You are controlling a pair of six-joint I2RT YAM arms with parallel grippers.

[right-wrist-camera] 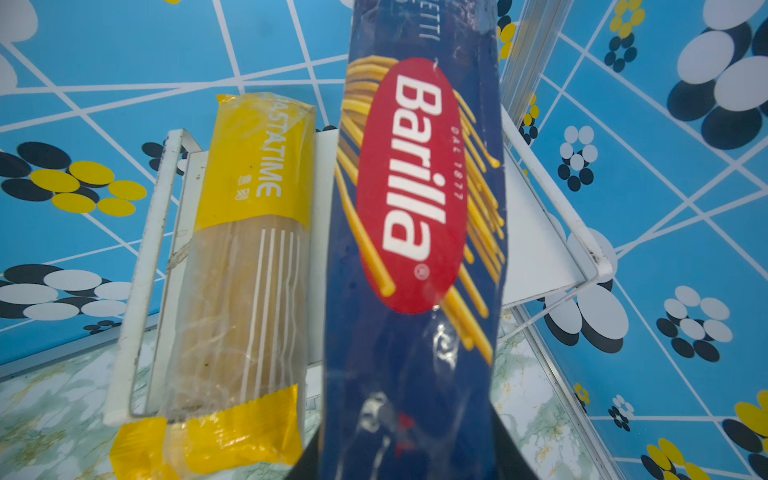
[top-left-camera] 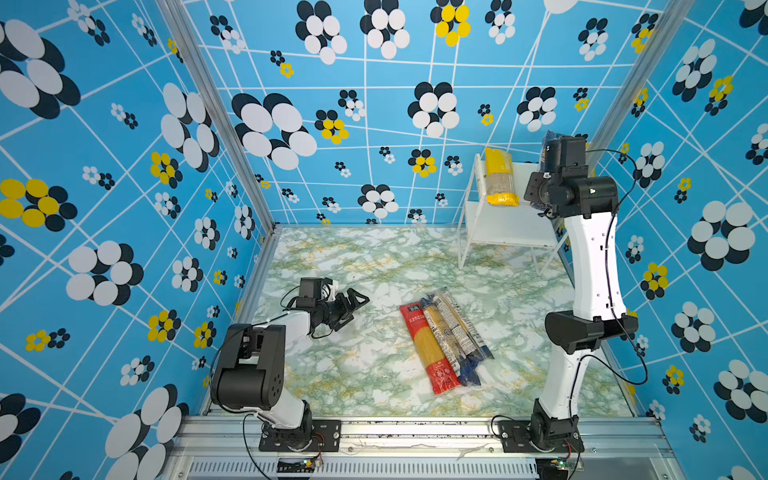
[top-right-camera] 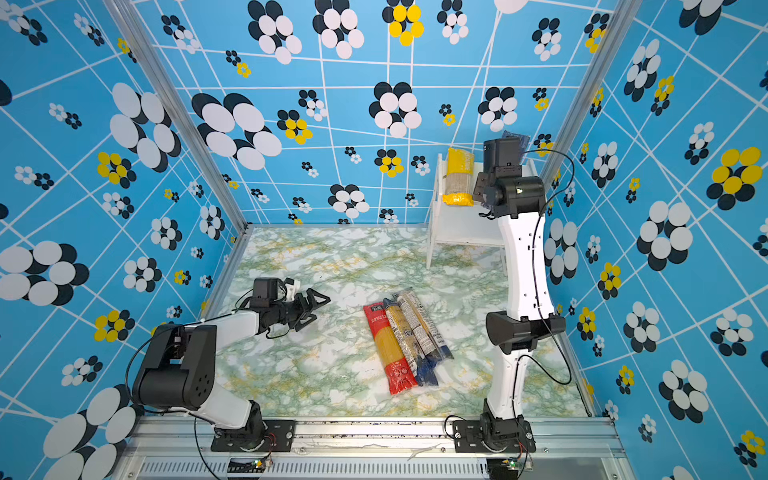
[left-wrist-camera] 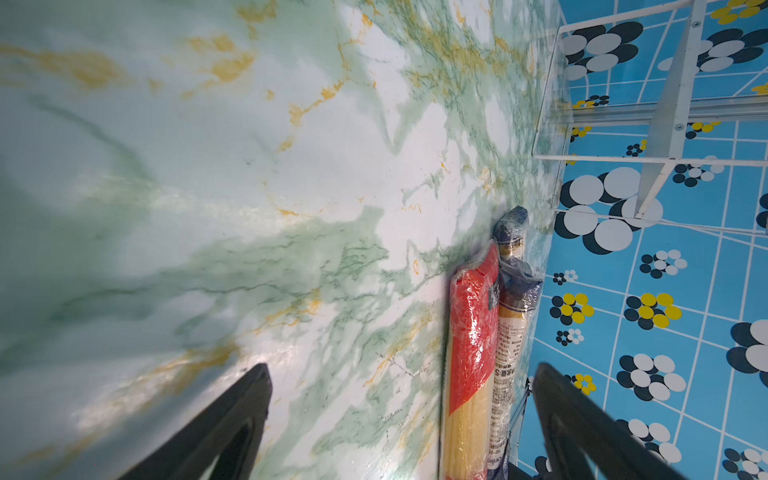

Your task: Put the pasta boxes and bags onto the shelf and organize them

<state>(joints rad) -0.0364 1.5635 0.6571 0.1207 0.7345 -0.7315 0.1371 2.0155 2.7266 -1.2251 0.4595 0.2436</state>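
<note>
The green-marbled desk (top-left-camera: 374, 257) carries the shelf (top-left-camera: 507, 228) in its far right corner. On the shelf's top board lies the yellow pack (top-left-camera: 500, 176). Just beside it, the right hand (right-wrist-camera: 409, 457) grasps the dark blue Barilla pack (right-wrist-camera: 415, 249), which perhaps touches the board. The red pack (top-left-camera: 430, 353) and two clear packs (top-left-camera: 451, 338) lie side by side mid-desk. The left hand (top-left-camera: 358, 309) is released, apart from them.

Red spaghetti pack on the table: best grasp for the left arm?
Mid-length of the red pack, from above, jaws across its narrow width. It lies flat and long; its left edge is free, its right edge touches a clear pack, so that jaw likely must wedge in.
</note>
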